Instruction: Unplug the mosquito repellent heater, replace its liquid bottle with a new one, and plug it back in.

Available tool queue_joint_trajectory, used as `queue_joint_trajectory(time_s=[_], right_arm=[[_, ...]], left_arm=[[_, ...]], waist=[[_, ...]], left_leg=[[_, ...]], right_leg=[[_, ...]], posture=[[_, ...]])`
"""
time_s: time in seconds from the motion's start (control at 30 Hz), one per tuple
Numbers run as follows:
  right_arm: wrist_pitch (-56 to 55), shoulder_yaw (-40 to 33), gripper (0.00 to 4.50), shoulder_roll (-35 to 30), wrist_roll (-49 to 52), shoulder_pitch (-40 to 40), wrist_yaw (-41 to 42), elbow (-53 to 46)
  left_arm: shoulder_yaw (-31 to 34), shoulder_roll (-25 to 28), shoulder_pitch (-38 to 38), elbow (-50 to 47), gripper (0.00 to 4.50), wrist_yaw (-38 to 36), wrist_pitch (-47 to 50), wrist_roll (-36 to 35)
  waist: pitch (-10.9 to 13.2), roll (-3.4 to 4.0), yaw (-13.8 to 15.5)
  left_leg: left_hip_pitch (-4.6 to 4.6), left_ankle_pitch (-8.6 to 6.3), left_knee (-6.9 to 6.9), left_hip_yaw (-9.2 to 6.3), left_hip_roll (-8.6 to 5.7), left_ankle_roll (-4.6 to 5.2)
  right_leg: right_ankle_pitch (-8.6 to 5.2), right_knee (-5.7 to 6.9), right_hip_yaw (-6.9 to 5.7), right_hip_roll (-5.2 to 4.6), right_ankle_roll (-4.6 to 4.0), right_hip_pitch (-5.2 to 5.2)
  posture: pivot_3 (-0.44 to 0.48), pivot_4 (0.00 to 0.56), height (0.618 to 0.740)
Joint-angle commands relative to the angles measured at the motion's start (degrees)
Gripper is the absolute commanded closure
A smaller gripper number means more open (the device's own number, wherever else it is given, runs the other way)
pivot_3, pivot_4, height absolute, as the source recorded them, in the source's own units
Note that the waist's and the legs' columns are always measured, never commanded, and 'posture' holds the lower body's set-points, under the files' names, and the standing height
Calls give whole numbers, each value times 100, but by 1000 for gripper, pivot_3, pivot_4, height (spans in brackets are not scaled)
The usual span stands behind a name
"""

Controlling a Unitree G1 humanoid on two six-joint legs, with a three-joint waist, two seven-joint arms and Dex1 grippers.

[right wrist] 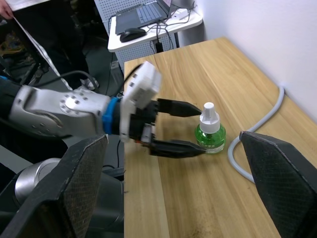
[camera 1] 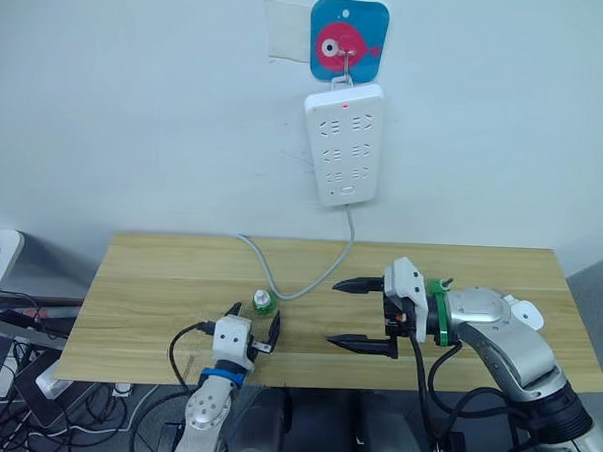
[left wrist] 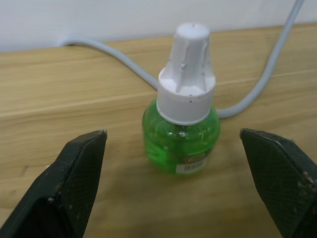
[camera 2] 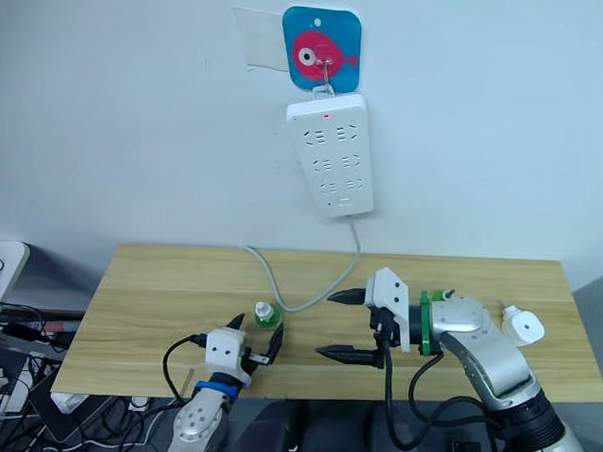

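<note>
1. A green bottle (left wrist: 181, 134) with a white cap stands upright on the desk (camera 1: 159, 270), about midway between the front and back edges and left of centre, with a grey cable (camera 1: 309, 281) curving just behind it.

2. The left gripper (camera 1: 253, 336) sits at the front edge, its two black fingers (left wrist: 74, 173) spread wide; the bottle lies straight ahead of it, just beyond the tips and centred in the gap, not yet touched.

3. The right gripper (camera 1: 360, 314) hangs over the middle of the desk, fingers likewise spread and holding nothing, pointing toward the left side; the bottle is well apart from it.

4. The heater (camera 2: 523, 325), a small white rounded unit, rests near the right edge of the desk beside the right arm's forearm, unplugged. No bottle is seen fitted in it.

5. A white strip (camera 1: 342, 143) hangs on the wall above the back edge from a hook on a blue fish sticker (camera 1: 348, 40), its sockets vacant and a red light showing at the top.

6. Judgement: the left arm is much the nearer and already aligned. The bottle's long axis is vertical, so a short advance and a squeeze across the round green body should take it; the narrow cap offers a poorer hold.
</note>
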Motion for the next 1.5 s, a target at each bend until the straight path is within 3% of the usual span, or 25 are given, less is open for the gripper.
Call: queue_joint_trajectory(time_s=[0.03, 0.5, 0.6, 0.77, 0.97, 1.17, 1.3, 1.5], right_arm=[[88, -129, 34, -10, 77, -40, -78, -241], [233, -182, 34, 27, 104, -57, -189, -300], [210, -171, 0, 24, 129, -27, -149, -349], [263, -206, 0, 108, 183, -53, -236, -369], [226, -229, 0, 130, 154, -65, -254, -328], [386, -341, 0, 478, 151, -48, -789, -399], [231, -169, 0, 934, -157, 49, -1369, -388], [216, 55, 0, 1368, -428, -32, -1815, -395]], left_arm=[[24, -52, -285, 549, 0, 18, -410, 35], [115, -49, -1069, 1732, 0, 170, -1072, 156], [105, -44, -1156, 1835, 581, 186, -1157, 175], [92, -43, -1224, 2030, 2147, 301, -1135, 261], [113, -72, -1182, 1824, 2224, 271, -1116, 187], [-324, 220, -762, -303, 2224, -646, -4, -53], [-803, 1116, -567, -2603, 2224, -2030, 2101, -874], [-906, 2000, -954, -3860, 2224, -3193, 3848, -1873]], waist=[[0, 0, -6], [0, -1, -74], [0, -1, -99], [0, -1, -162], [0, -1, -163], [0, -1, -158], [-4, -2, -159], [-10, 1, -158]], left_leg=[[1, 0, 0, 1, 0, 0], [3, 0, 2, 1, -2, 0], [3, 0, 2, 0, -2, 0], [4, 0, 1, 0, -2, 0], [6, 0, 2, 1, -2, 0], [5, 1, 0, -1, -1, -2], [5, 2, -4, -5, 2, -4], [7, 12, -4, -5, -1, -20]], right_leg=[[0, 1, 0, 0, 0, 0], [2, 16, -3, 1, 0, -2], [2, 16, -3, 1, 0, -2], [2, 18, -3, 1, 0, -2], [2, 20, -2, 1, 0, -2], [2, 22, 0, 1, 0, -4], [1, 25, 8, 4, -2, -4], [6, 29, 4, 5, -9, -9]], posture=[[-15, 260, 740], [-30, 282, 740], [-30, 282, 740], [-30, 277, 740], [-15, 270, 740], [20, 257, 740], [35, 244, 740], [21, 224, 740]])
